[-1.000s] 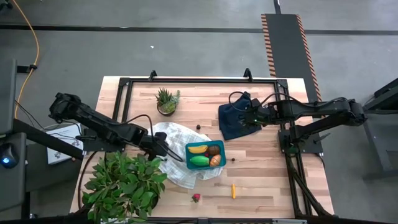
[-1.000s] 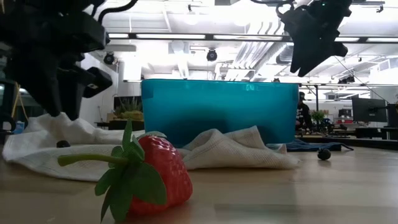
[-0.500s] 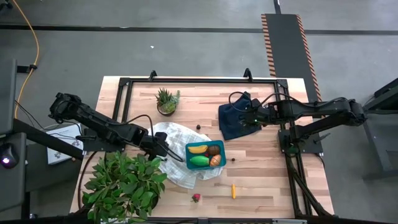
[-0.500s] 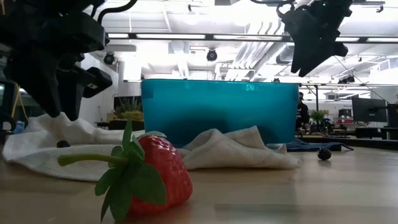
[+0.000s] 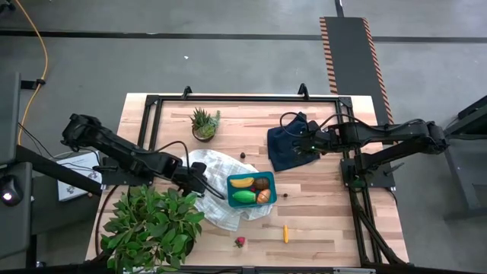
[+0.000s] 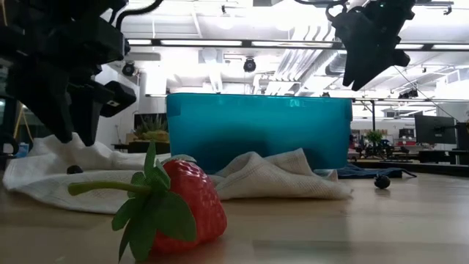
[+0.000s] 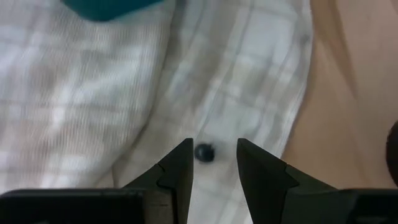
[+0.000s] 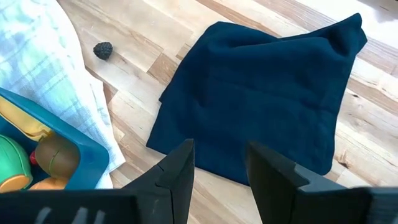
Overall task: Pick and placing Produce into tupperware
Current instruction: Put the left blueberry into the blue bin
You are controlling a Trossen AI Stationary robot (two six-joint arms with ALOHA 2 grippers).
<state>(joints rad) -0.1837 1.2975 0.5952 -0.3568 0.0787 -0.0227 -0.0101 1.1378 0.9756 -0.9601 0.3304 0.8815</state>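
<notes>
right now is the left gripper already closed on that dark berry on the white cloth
No, the left gripper is open, its fingers either side of the dark berry, which lies free on the white cloth.

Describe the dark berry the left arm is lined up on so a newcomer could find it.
Start at the teal tupperware mid-table, on a white checked cloth. Toward the left gripper, a tiny dark berry lies on that cloth, framed between open jaws; the other berries lie on bare wood.

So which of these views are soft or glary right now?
Left wrist view: the white cloth is blurred, the dark berry between the open left gripper fingers is clearer. Low view: the strawberry looms large and ceiling lights glare. Right wrist view: sharp on the navy cloth.
</notes>
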